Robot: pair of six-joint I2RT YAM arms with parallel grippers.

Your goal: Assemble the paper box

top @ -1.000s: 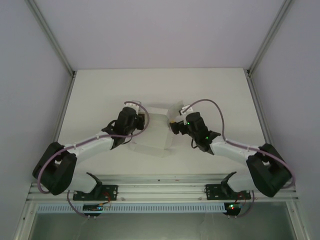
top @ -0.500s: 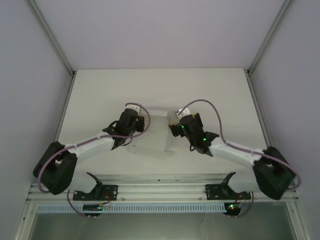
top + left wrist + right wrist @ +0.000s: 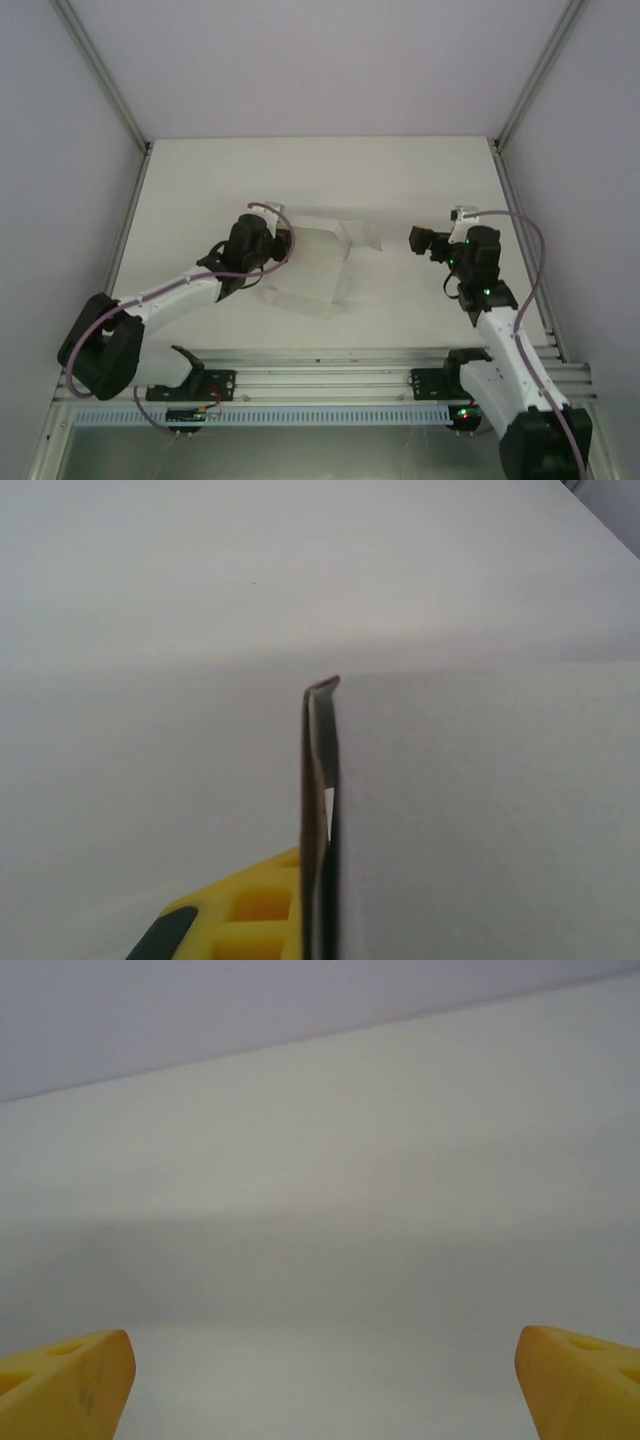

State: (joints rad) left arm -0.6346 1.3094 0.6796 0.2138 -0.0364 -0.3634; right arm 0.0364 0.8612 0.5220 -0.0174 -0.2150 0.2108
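The paper box (image 3: 305,268), half-folded on the counter (image 3: 200,180), stays pinched at its 9 o'clock edge by the left tool (image 3: 284,243), while the right tool (image 3: 416,240), spread and empty, has backed off toward 3 o'clock, so its 1 o'clock flap likely still needs folding.

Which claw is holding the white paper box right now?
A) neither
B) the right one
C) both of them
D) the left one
D: the left claw is shut on one edge of the paper box, and its wrist view shows the card pinched edge-on beside a yellow finger. The right claw stands open, off to the right and apart from the box.
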